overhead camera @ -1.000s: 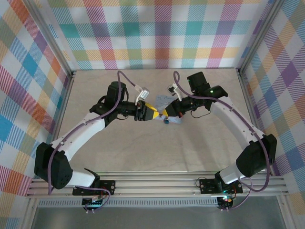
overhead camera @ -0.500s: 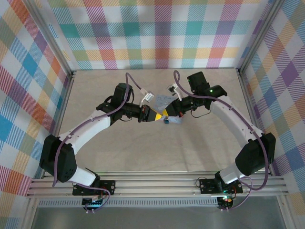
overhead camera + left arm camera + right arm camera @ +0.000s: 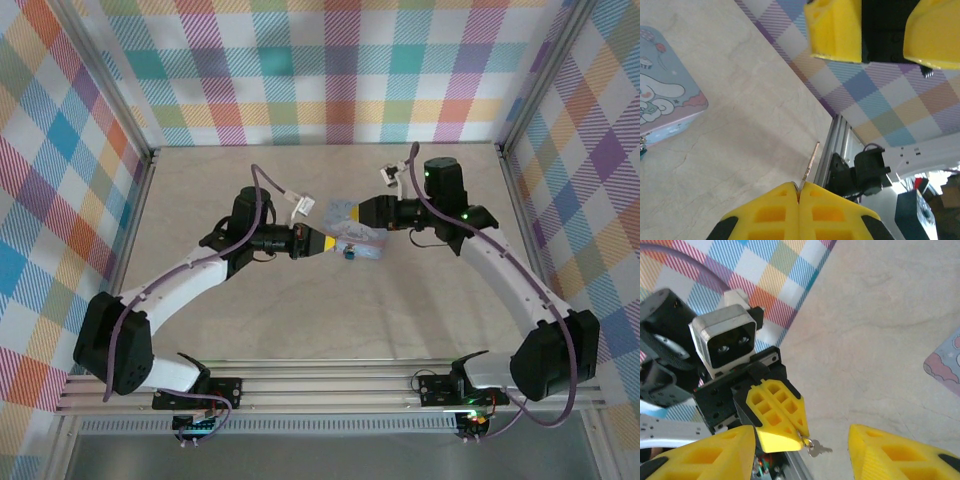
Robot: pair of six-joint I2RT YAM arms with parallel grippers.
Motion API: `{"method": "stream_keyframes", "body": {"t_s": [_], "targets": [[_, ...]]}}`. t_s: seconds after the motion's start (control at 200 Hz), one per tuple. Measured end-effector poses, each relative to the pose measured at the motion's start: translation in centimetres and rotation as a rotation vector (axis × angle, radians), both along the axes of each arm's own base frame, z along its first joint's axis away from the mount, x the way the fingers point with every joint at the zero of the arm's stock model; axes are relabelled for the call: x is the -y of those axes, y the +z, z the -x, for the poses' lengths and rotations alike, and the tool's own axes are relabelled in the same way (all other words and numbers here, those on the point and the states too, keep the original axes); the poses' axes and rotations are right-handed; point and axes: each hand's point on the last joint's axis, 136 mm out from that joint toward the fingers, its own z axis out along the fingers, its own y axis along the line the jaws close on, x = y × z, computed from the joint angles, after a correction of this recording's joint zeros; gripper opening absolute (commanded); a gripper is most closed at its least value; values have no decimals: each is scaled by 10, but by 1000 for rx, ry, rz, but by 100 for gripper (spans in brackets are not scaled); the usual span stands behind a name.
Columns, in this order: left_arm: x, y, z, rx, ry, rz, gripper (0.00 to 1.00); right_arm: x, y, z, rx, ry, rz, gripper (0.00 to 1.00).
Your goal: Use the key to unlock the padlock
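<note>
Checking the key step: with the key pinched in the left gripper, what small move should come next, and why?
Probably turn the left gripper so the key aims at the padlock by the tin. Its fingers are shut on the key, whose tip points past the tin; the right gripper stands open, holding nothing.

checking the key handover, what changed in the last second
The left gripper closed on the key. The right gripper opened and drew back from it toward the far wall. The tin and the padlock stayed where they were.
</note>
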Motion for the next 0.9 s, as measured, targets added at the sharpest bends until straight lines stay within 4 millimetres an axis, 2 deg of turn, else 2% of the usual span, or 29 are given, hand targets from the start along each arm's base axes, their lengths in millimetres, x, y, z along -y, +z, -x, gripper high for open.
{"method": "stream_keyframes", "body": {"t_s": [0.24, 0.525, 0.9], "targets": [[3, 24, -13, -31, 75, 101, 0, -14, -18, 6, -69, -8, -60, 50], [6, 31, -13, -62, 89, 132, 0, -29, -7, 9, -52, 15, -101, 45], [5, 37, -12, -56, 100, 140, 0, -27, -5, 0, -50, -47, -102, 36]]}}
